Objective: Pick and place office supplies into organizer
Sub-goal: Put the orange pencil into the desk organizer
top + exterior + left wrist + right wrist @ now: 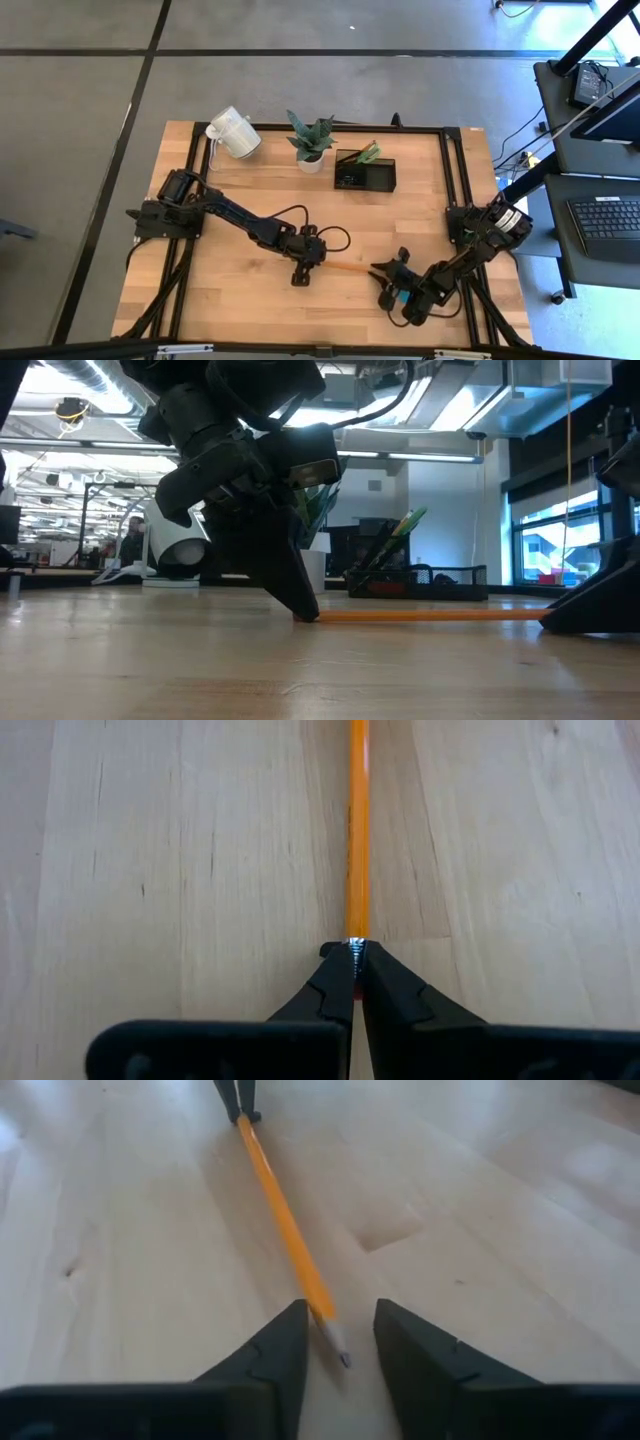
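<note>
1 orange pencil [345, 267] lies flat on the bench [250, 190] between both arms in the high view, well short of the organizer [364, 171]. Left wrist view: left gripper [354, 952] clamped on the pencil's metal end. Right wrist view: right gripper [340, 1330] fingers apart, straddling its sharpened tip.

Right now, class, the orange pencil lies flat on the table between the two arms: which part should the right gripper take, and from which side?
Probably the bare shaft just behind the sharpened tip, from low on the tip's side. The orange pencil lies flat with its point between the right gripper's open fingers, which straddle it. The left gripper is shut on its metal-ferrule end, so that end is taken.
</note>
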You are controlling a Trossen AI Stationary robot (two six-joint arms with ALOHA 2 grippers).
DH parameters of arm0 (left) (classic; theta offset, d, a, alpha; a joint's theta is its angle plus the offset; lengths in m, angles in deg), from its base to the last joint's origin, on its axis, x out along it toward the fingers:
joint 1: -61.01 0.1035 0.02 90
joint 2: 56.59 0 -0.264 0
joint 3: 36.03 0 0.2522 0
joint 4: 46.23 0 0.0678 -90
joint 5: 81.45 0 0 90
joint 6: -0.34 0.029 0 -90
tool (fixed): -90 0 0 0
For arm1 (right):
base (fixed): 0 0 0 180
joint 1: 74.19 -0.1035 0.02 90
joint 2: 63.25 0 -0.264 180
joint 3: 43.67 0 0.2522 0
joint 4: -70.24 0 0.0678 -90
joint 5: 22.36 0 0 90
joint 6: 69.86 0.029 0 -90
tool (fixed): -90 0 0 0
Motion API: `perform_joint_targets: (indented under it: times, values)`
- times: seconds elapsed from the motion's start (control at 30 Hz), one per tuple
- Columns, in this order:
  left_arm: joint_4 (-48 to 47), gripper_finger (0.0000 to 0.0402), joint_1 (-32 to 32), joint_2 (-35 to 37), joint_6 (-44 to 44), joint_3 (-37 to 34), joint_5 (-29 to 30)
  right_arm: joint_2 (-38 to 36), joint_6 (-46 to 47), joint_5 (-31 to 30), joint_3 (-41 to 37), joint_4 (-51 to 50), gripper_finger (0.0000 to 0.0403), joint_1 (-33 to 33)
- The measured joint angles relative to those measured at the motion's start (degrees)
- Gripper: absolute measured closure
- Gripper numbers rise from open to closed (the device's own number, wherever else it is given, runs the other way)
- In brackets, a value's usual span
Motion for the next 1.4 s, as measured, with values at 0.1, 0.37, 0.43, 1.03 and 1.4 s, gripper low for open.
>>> perform_joint_targets:
  times: [0.1, 0.37, 0.43, 1.03, 1.4]
  values:
    - [0.88, 0.0399, 0.0, -0.47, 0.0, 0.0, 0.14, -0.02, -0.05, 0.31, 0.0, -0.02, 0.0298, 0.34]
    - [2.89, 0.0399, 0.0, -1.38, -0.11, 0.07, 0.95, 0.0, -1.73, 0.25, -0.02, -0.31, 0.0361, 0.34]
    - [2.89, 0.0399, -0.03, -1.38, -0.11, 0.07, 1.38, 0.0, -3.2, 0.29, 0.11, -0.29, 0.0365, 0.33]
    - [-6.41, 0.0307, -0.15, 8.92, 0.81, -0.52, 5.66, -2.45, -4.0, 0.9, 0.5, -0.99, 0.0377, 0.86]
    - [-6.85, 0.0273, -2.2, 16.33, -7.35, -0.39, 15.53, -5.72, -9.22, -5.12, 1.82, -1.42, 0.0377, 5.19]
